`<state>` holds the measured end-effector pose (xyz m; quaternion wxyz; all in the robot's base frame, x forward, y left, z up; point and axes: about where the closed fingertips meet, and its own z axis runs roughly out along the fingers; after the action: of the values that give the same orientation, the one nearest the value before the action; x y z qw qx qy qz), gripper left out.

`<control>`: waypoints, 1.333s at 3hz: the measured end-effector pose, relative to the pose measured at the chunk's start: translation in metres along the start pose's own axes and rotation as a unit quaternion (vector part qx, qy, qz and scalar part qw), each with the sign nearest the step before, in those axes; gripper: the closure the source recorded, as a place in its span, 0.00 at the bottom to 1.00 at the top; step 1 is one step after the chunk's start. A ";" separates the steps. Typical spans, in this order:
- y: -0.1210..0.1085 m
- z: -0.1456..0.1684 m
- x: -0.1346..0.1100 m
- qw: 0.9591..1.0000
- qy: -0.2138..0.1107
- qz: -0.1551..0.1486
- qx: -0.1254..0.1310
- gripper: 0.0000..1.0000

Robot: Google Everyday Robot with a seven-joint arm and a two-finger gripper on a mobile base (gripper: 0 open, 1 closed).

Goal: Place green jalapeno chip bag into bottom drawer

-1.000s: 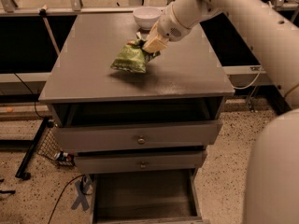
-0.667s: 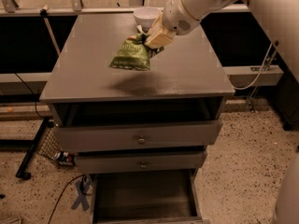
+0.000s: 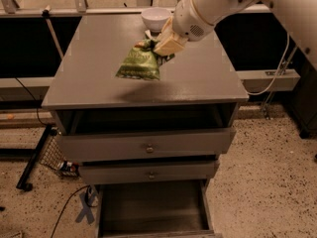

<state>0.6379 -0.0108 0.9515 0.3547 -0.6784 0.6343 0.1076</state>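
The green jalapeno chip bag [image 3: 138,63] hangs in the air above the grey cabinet top [image 3: 99,83], casting a shadow on it. My gripper [image 3: 159,49] is shut on the bag's upper right corner, reaching in from the upper right. The bottom drawer [image 3: 153,212] is pulled out at the cabinet's foot, its dark floor showing and nothing in it.
A white bowl [image 3: 156,18] stands at the back of the cabinet top. Two wider drawers with round knobs [image 3: 148,147] sit above the bottom drawer, the upper one partly pulled out. Cables and a blue X mark [image 3: 85,213] lie on the speckled floor at left.
My gripper has lifted the bag off the cabinet top and carried it toward the front edge.
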 end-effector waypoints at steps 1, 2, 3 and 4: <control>0.069 -0.022 -0.021 1.000 0.001 0.009 -0.002 1.00; 0.117 -0.026 -0.023 1.000 0.009 0.022 -0.015 1.00; 0.160 -0.014 -0.010 0.998 0.030 0.041 -0.047 1.00; 0.199 0.014 0.015 0.993 0.046 0.064 -0.087 1.00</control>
<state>0.4584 -0.0021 0.8637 0.2566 -0.6693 0.6803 0.1534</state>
